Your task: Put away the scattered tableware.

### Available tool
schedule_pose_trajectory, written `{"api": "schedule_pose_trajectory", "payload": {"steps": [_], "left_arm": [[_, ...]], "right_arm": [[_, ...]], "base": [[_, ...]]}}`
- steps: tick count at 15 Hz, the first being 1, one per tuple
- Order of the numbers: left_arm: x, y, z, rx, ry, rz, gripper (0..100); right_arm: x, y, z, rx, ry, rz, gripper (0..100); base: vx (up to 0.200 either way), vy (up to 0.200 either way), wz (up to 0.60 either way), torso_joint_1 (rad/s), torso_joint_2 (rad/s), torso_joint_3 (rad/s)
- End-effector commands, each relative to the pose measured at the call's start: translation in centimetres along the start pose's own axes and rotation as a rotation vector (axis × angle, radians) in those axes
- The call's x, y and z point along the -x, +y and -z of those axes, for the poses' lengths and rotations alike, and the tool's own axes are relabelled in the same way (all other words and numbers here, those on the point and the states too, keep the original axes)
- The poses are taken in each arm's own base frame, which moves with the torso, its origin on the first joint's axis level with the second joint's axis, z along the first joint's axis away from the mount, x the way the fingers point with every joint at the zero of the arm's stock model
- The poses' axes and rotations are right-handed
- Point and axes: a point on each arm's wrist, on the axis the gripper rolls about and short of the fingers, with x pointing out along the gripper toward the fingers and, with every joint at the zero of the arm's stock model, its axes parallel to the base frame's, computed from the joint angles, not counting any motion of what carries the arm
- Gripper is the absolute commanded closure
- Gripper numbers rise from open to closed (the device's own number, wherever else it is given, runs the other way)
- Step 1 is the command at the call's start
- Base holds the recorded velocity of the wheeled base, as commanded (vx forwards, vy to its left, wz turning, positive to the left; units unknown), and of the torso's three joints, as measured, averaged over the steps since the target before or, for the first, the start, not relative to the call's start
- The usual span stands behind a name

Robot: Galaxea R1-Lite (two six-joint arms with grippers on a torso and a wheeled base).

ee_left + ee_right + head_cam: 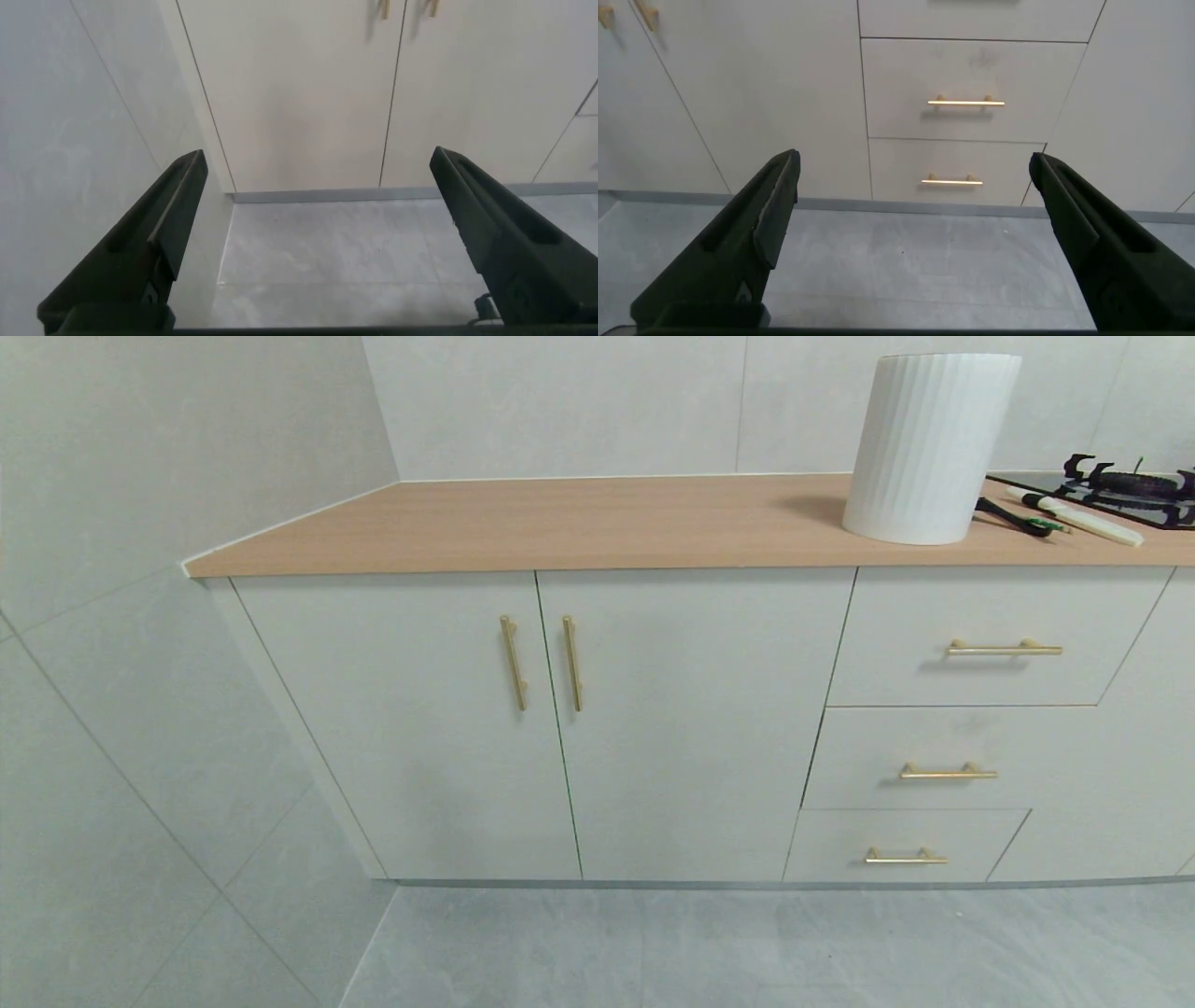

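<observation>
On the wooden countertop, at its far right, lie a white-handled utensil and a black-handled utensil beside a tall white ribbed container. My left gripper hangs open low over the floor, facing the double cabinet doors. My right gripper is open too, low in front of the drawers, with nothing between its fingers.
Below the counter are two doors with gold handles and a stack of three drawers with gold handles. A black stove grate sits at the far right. A tiled wall closes the left side; grey floor lies in front.
</observation>
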Motion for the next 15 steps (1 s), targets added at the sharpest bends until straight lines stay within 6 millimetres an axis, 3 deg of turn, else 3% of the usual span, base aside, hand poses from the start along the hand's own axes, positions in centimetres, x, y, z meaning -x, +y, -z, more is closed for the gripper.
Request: {"api": "schedule_pose_trajectory", "payload": {"steps": [1,15], "left_arm": [[-0.01,0.0,0.02,0.0,0.003,0.0,0],[-0.01,0.0,-0.02,0.039,0.0,0.0,0]], "right_arm": [[-0.02,0.0,0.0,0.0,0.002,-0.001,0],[-0.02,0.0,0.0,-0.001,0.002,-0.001,0]], "base": [[0.0,-0.2,0.0,0.002,0.0,0.002],[0.0,-0.2,0.0,0.004,0.0,-0.001]]}}
